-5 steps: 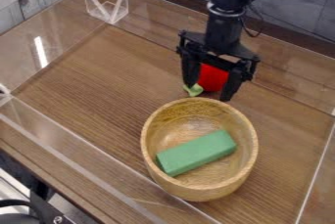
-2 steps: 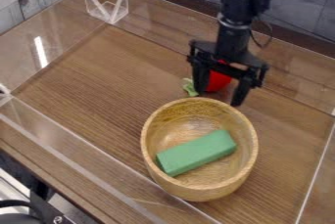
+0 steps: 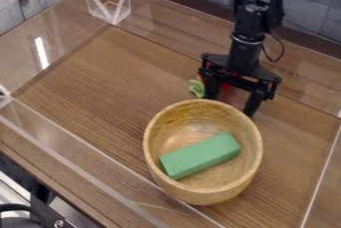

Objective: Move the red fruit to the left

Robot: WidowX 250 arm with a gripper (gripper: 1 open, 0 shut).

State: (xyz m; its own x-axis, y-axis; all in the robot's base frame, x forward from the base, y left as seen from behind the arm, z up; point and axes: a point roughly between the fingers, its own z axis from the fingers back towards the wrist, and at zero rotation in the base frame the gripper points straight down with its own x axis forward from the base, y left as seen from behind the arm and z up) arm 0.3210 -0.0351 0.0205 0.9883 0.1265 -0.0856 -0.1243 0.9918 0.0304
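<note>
Camera: red fruit point(image 3: 234, 83) is seen behind the left of the spread, released pincer point(image 3: 238, 90) fingers near the tabletop's point(image 3: 107, 73) far-right edge; axis indiscernible.

Open claw point(image 3: 240, 90) in front of red fruit point(image 3: 232, 83), beside wooden bowl point(image 3: 170, 130) with green block point(image 3: 201, 155)

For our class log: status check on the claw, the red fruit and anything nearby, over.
Claw open, pointing down in front of the red fruit. Fruit on the table, not lifted. Wooden bowl with green block right beside it, over.
</note>
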